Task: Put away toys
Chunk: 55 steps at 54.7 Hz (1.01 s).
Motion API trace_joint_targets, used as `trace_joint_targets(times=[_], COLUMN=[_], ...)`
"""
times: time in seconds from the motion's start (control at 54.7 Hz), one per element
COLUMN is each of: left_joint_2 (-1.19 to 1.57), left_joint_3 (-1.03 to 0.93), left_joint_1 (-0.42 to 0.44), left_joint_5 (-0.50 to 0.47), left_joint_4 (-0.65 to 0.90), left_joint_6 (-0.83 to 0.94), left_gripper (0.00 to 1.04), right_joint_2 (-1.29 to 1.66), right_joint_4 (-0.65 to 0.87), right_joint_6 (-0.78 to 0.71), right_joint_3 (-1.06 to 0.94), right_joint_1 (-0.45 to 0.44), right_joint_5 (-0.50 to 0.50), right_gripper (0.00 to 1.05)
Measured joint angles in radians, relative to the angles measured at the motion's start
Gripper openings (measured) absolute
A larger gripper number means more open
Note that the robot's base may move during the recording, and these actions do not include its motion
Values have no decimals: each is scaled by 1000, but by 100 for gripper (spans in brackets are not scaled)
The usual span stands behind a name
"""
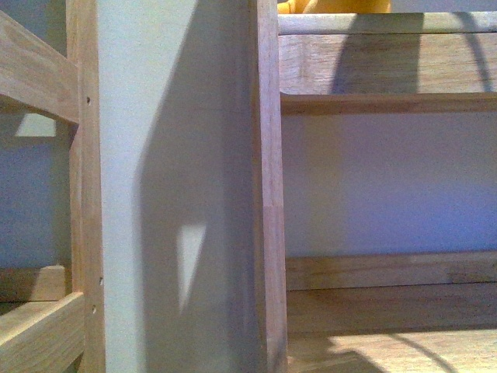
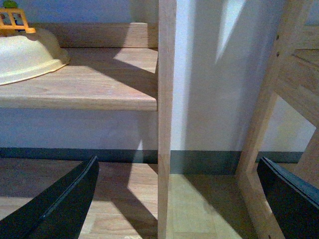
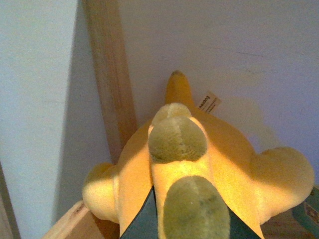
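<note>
From the front view I see mostly pale wall [image 1: 163, 116] and the light wooden shelving unit [image 1: 268, 194], whose upright post divides the picture. A second wooden frame [image 1: 81, 233] stands at the far left, apart from the post. On the unit's upper shelf [image 1: 388, 58], only a sliver of the yellow plush toy [image 1: 334, 6] shows, cut off by the upper edge of the picture. Neither arm appears in this view.

In the left wrist view, the left gripper [image 2: 179, 199] is wide open and holds nothing; its two dark fingers [image 2: 60, 209] sit well apart on either side of the shelf post. Ahead of this gripper and beyond one finger, a lower shelf board [image 2: 94, 79] carries a cream bowl-shaped item [image 2: 25, 55], with a small orange and green object [image 2: 12, 17] on top of it, too cut off to identify.

In the right wrist view, the plush toy [image 3: 184, 164] fills the space directly in front of the right gripper [image 3: 174, 226]. Its body lies against the wall beside a wooden post [image 3: 112, 99], with a pointed tip and a small sewn label [image 3: 208, 102] at the far end. Dark finger edges show hard against the plush on both sides of its central ridge, so the right gripper appears closed on the toy.
</note>
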Motion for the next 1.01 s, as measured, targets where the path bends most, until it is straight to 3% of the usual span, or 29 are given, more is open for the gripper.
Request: trace_joint_targets(times=[0.402,0.75,1.005], left_joint_2=[0,0,0], left_joint_3=[0,0,0], left_joint_1=[0,0,0], left_joint_5=[0,0,0], left_joint_4=[0,0,0], left_joint_6=[0,0,0], left_gripper=[98,98,98], right_joint_2=[-20,-48,-55], right_joint_4=[11,-9,-22], right_joint_6=[27,5,-103], right_joint_3=[-48,-69,-29], right_joint_1=[38,29,42], right_joint_5=[48,62,144], right_gripper=[7,57,90])
